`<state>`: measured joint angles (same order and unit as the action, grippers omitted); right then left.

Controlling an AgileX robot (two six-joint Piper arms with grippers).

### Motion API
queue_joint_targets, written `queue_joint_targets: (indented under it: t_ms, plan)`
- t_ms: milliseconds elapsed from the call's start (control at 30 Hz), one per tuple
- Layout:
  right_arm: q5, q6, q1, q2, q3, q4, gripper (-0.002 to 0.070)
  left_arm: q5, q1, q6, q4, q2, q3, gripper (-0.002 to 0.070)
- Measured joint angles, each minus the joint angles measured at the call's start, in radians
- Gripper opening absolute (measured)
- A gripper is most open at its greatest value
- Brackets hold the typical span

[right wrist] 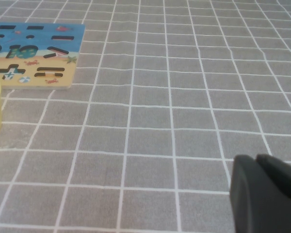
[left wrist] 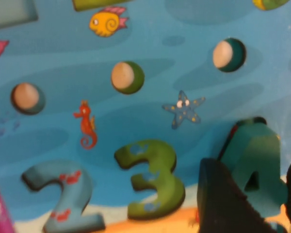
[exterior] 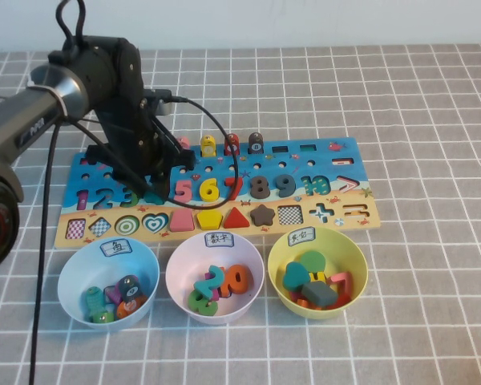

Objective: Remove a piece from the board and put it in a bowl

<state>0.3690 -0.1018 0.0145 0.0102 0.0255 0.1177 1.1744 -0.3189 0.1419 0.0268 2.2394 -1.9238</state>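
The left arm is matte black with a grey-silver cylindrical segment ringed by a metal band and printed with pale lettering, and black cables loop over its top and curve down past the wrist to the left gripper point(exterior: 154, 191) over the board. In the left wrist view that gripper's fingers point(left wrist: 226, 203) are dark and faintly ribbed along the edge. Of the right gripper point(right wrist: 264, 194), only a black, rounded, smooth block with a seam shows, low over the tablecloth
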Motion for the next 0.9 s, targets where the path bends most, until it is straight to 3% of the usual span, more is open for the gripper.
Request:
queue_joint_targets:
  t_ms: [567, 900]
  plan:
    - [0.0, 0.0, 0.0, 0.002, 0.0, 0.0, -0.0017, 0.036, -0.006, -0.017, -0.027, -0.129, 0.014, 0.0235]
    - [0.0, 0.0, 0.0, 0.003, 0.0, 0.0, -0.0017, -0.201, -0.079, -0.031, -0.093, -0.515, 0.433, 0.0235]
